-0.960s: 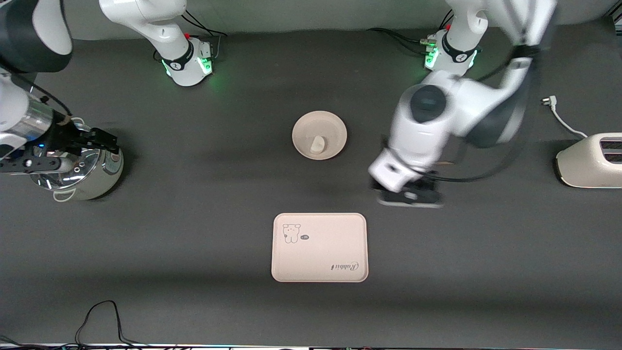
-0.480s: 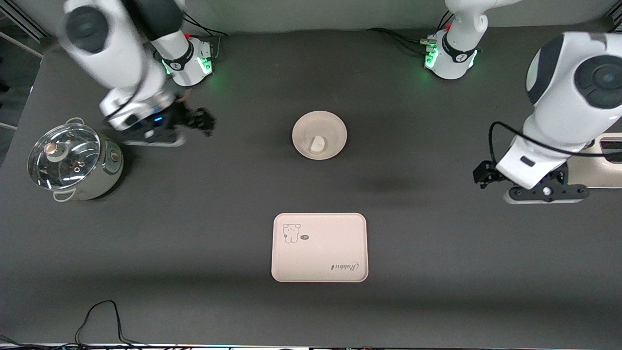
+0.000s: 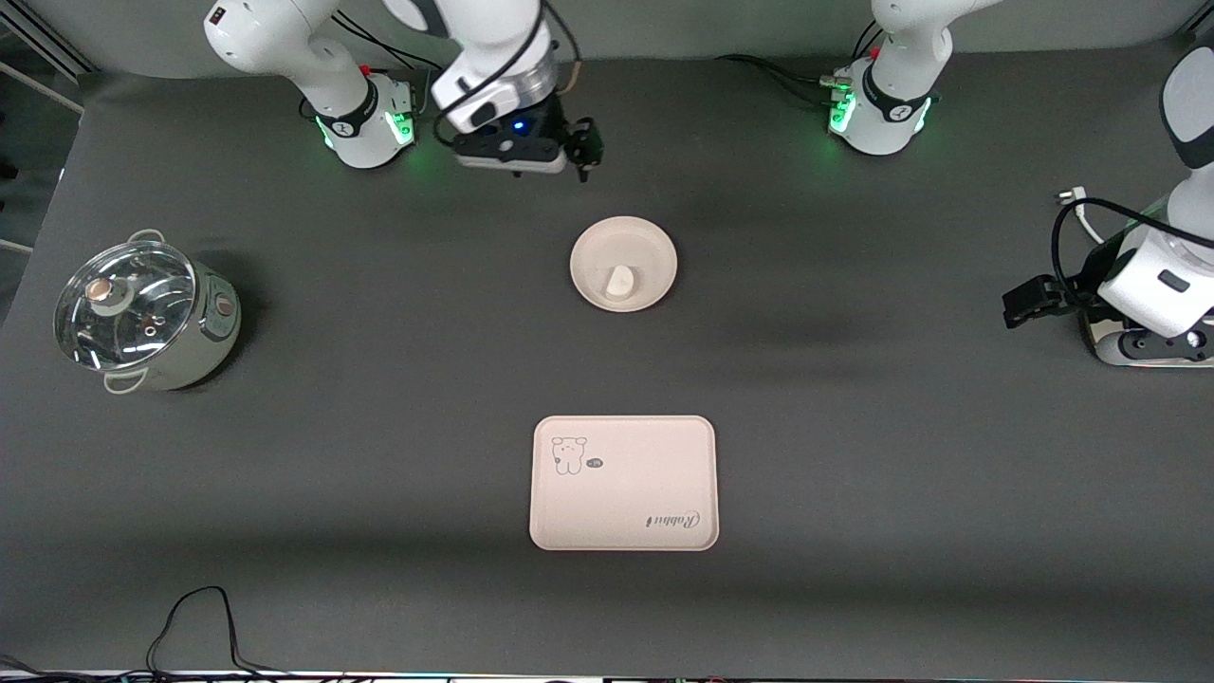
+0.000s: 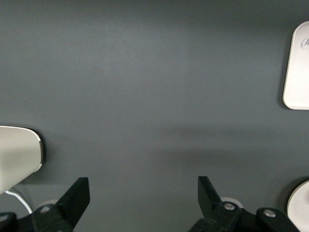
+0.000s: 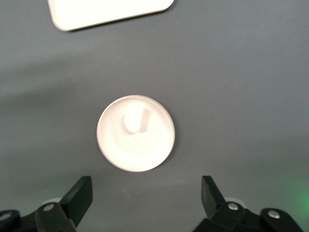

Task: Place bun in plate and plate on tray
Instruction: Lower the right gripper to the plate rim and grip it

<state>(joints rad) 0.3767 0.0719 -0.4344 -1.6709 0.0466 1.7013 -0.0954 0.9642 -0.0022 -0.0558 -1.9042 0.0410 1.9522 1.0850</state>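
The bun [image 3: 620,282] lies in the round cream plate [image 3: 597,249] at the table's middle. The tray [image 3: 623,493] with the bear drawing lies nearer the front camera than the plate and holds nothing. My right gripper [image 3: 580,152] is open and empty, over bare table between the plate and the arm bases. Its wrist view shows the plate [image 5: 154,150], the bun [image 5: 133,121] and a tray edge [image 5: 111,12] ahead of the open gripper [image 5: 145,198]. My left gripper [image 3: 1020,305] is open and empty by the toaster. It also shows in its wrist view [image 4: 142,198], with a tray edge [image 4: 297,67].
A cream pot with a glass lid [image 3: 142,318] stands at the right arm's end. A cream toaster [image 3: 1105,349], partly hidden by the left arm, stands at the left arm's end. It also shows in the left wrist view [image 4: 19,154]. Its plug [image 3: 1072,197] lies nearby.
The right gripper has swung from over the pot to the table by the arm bases. The left arm has pulled away from the plate toward the toaster. Plate, bun and tray have not moved.
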